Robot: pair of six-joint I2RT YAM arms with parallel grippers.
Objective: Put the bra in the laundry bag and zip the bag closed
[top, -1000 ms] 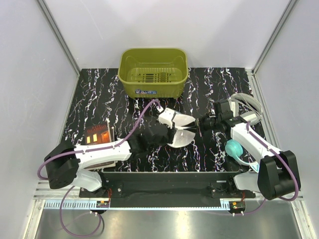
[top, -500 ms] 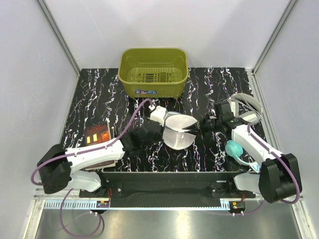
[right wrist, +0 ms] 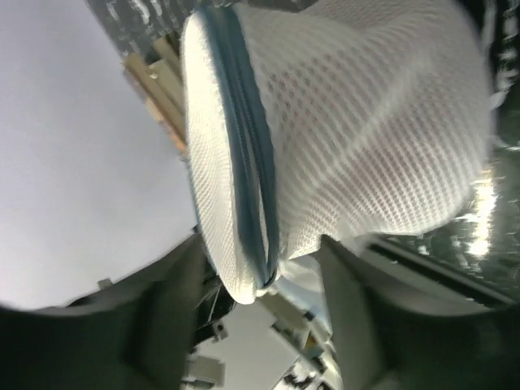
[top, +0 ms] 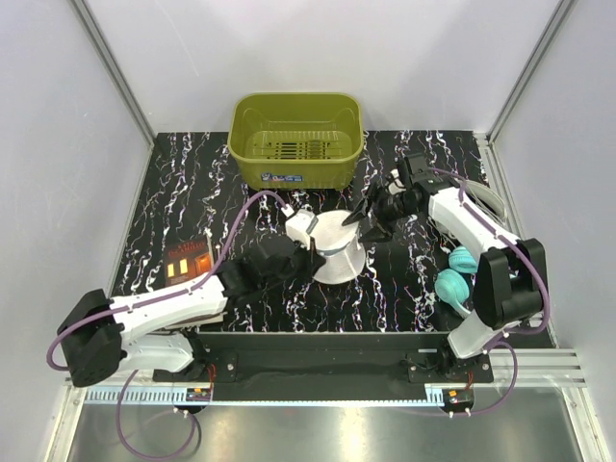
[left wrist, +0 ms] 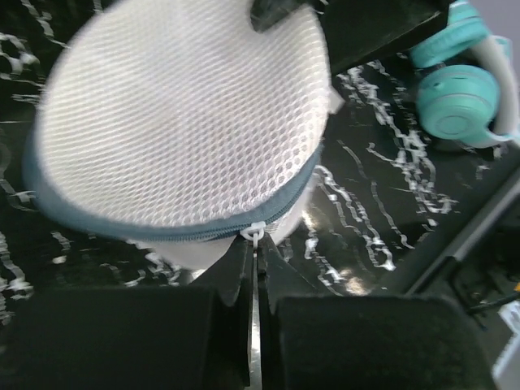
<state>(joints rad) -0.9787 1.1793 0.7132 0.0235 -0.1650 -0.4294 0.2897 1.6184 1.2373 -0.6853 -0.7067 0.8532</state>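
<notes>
1. Far left: a flat book (top: 189, 263) with an orange cover picture lies on the black, white-veined table (top: 192, 183).

2. My left gripper (top: 311, 256) reaches in from the left to the near side of the laundry bag (top: 339, 252). Its jaws are pressed together, and between them they pinch the small white zip pull (left wrist: 256, 231) at the rim of the bag.

3. Centre: the bag rests on the table in front of the olive-green basket (top: 296, 140) and apart from it. It is a white, drum-shaped pouch of honeycomb mesh. It is tipped so that one round face is turned upward. A blue-grey zip band (left wrist: 175, 230) runs around the rim below that face. In the left wrist view the stretch of band beside the pull lies closed. I cannot tell whether the zip is shut all the way round. The mesh hides whatever is inside.

4. My right gripper (top: 370, 222) stands at the far right edge of the bag with its jaws spread. In the right wrist view the rim of the bag sits between the two fingers (right wrist: 162, 309). I cannot tell whether they touch it.

5. Right: teal headphones (top: 454, 279) lie on the table, well apart from the bag.
</notes>
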